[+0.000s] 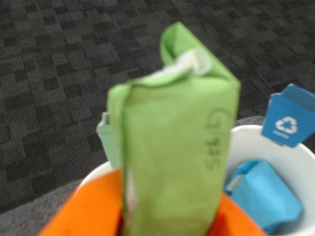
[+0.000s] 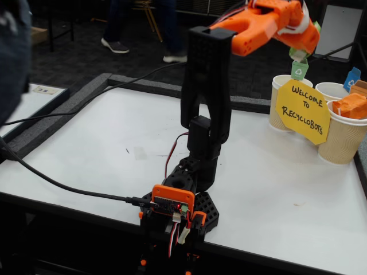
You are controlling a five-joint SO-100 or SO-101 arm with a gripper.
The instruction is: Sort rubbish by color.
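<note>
- The orange gripper [image 1: 170, 223] was clamped on the green paper wad [image 1: 174, 147], which stood upright and filled the wrist view.
- In the fixed view the gripper [image 2: 301, 50] hung high above the paper cups at the table's far right corner.
- Just under it sat a cup with a green flag [image 2: 299, 70].
- The blue wad [image 1: 263, 194] lay inside the cup with the blue recycling flag [image 1: 289, 117].
- The orange wad [image 2: 350, 106] sat in the nearest cup [image 2: 342, 140], beside the yellow sign [image 2: 303, 110].

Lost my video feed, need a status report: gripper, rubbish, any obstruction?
Gripper shut on green crumpled paper wad, above the cups. Blue paper wad in white-lined paper cup. Orange wad in another cup. Nothing in the way.
</note>
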